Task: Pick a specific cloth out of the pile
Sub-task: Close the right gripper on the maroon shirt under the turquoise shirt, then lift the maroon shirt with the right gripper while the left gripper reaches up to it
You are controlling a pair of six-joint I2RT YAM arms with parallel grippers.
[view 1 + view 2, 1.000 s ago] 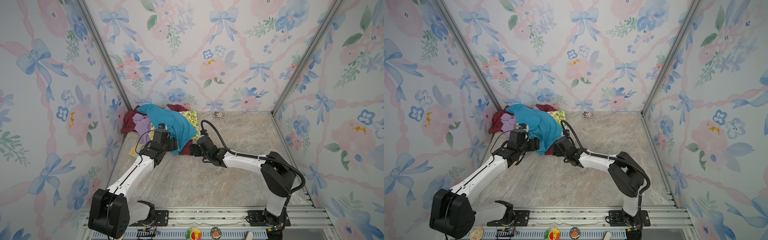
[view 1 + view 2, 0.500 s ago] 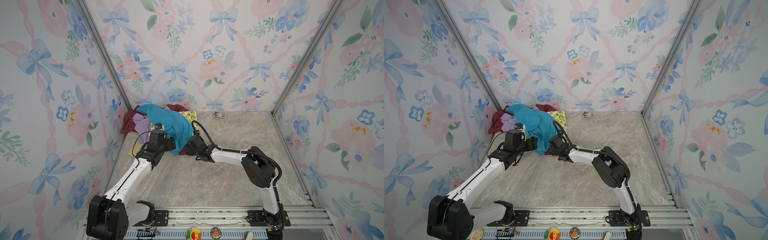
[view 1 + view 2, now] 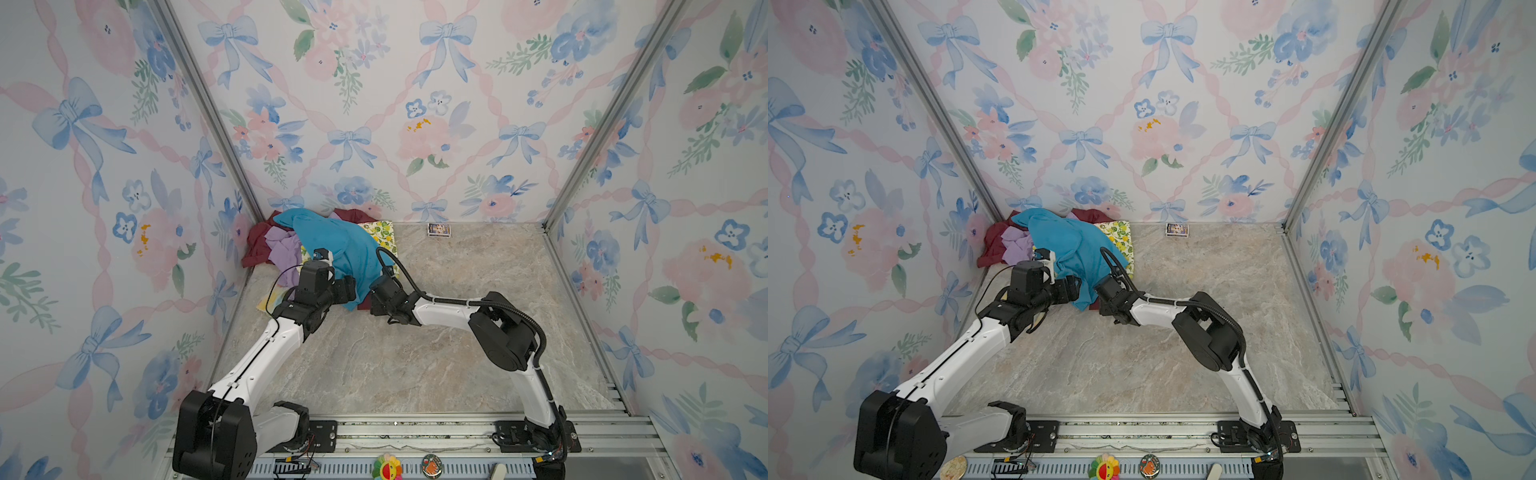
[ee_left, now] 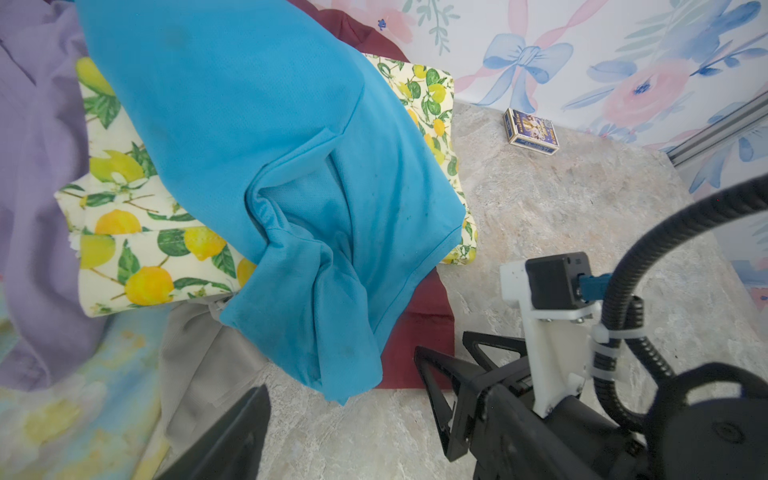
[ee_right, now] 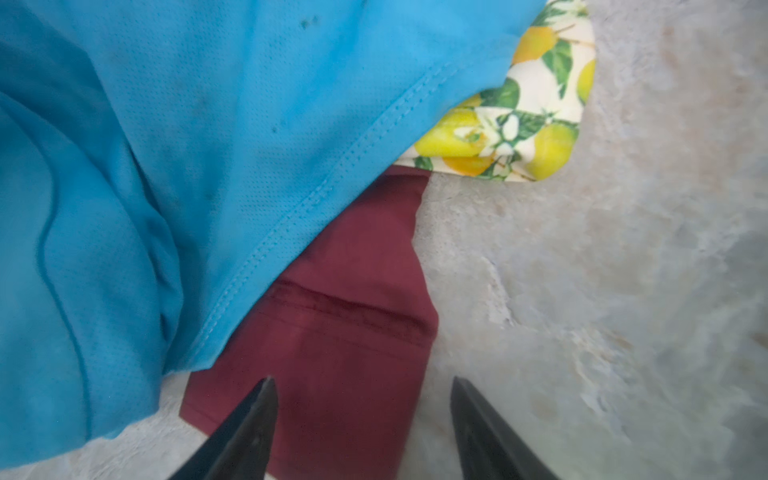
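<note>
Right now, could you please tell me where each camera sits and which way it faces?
Both top views: high above the front rail, facing down toward the back wall; both arms show whole, reaching the pile.
Left wrist: on the left arm, facing the teal cloth; both own fingers show, plus the right gripper.
Right wrist: low, facing the maroon cloth between its own parted fingers.
Shared: both wrist views show maroon under the teal hem.

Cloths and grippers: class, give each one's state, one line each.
Maroon cloth: mostly buried, corner flat on table.
Teal cloth: draped on top.
Lemon cloth: partly covered.
Lilac cloth: crumpled.
Left gripper: open, empty.
Right gripper: open, straddling maroon edge.
</note>
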